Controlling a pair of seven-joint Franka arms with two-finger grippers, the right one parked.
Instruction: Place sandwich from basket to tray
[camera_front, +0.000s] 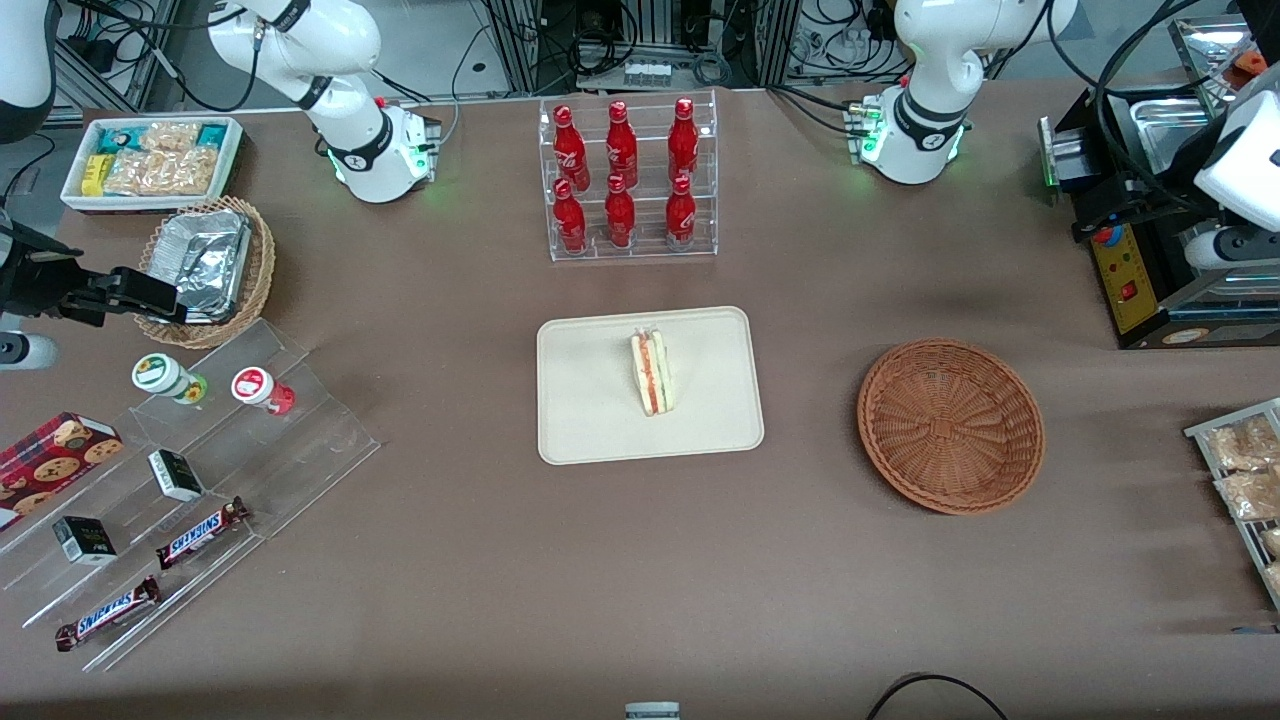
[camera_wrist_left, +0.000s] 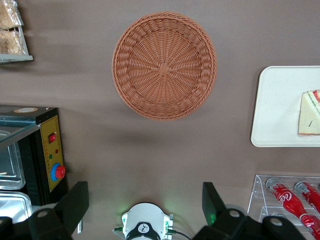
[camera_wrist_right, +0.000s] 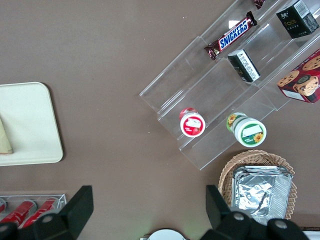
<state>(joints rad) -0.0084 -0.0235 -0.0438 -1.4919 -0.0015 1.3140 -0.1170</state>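
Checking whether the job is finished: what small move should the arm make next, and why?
Probably none beyond holding still, parked: the sandwich lies on the tray, the basket is empty, and the gripper is open, high above the table beside the basket.

Front cam gives you a high, downward look over the whole table. Left wrist cam looks straight down past its gripper (camera_wrist_left: 142, 207), spread open, from high up; both share the basket (camera_front: 950, 425), tray (camera_front: 590, 400) and sandwich (camera_front: 652, 372).
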